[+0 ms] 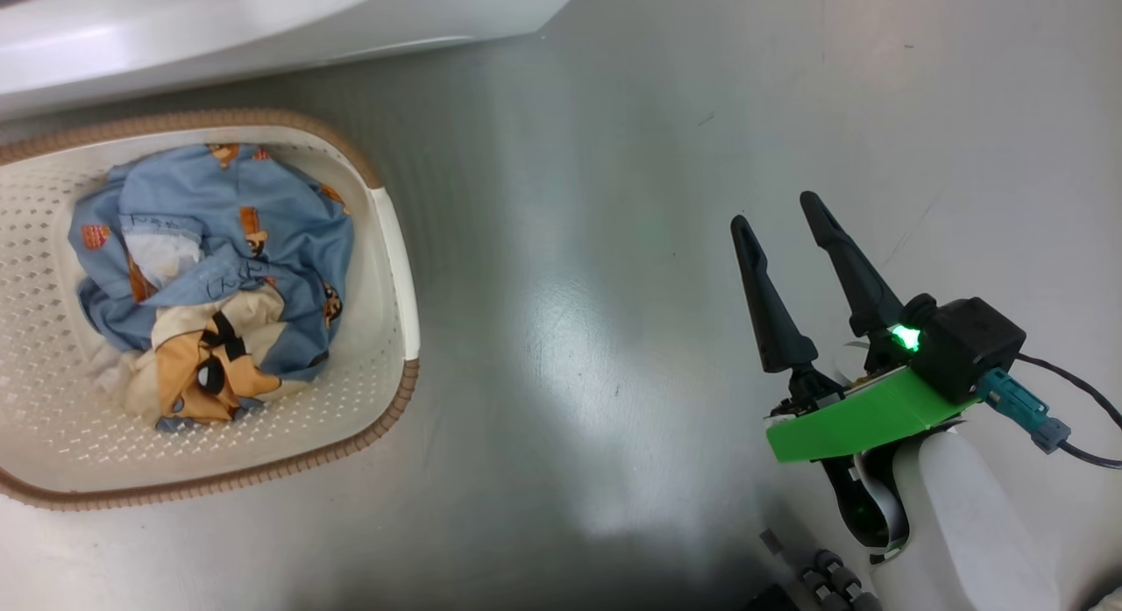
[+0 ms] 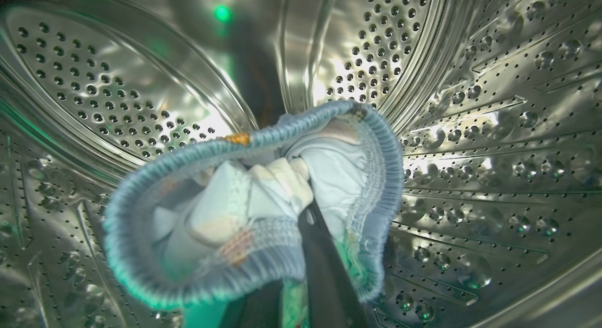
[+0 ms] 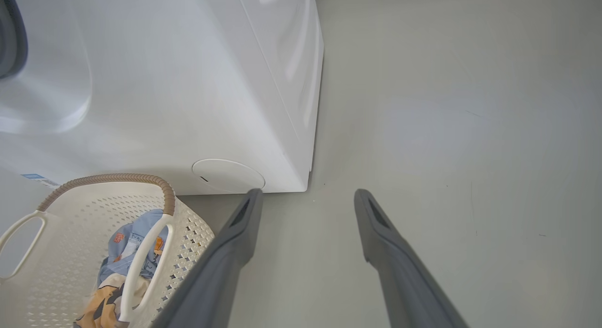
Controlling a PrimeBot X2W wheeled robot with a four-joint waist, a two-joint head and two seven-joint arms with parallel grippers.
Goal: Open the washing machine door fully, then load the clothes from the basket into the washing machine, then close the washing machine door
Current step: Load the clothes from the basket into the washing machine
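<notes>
Right wrist view: washing machine [image 3: 188, 83] sticker [image 3: 36, 179] (unreadable)

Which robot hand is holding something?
The left gripper, shut on a blue garment inside the steel drum; the right gripper is open and empty over the floor.

clothes [image 1: 210, 278] in basket [image 1: 390, 269]: blue, orange-brown bear print, cream patches. basket itself: cream-white, perforated dot grid, brown woven-look rim. washing machine [image 3: 188, 83]: plain glossy white. drum [image 2: 470, 130]: bright steel, rows of punched holes. garment [image 2: 225, 215] in drum: pale blue, ribbed blue hem, cream and orange flecks. floor [image 1: 614, 243]: grey, sheen. right end effector [image 1: 775, 209]: black fingers, green mount [image 1: 859, 418].
</notes>
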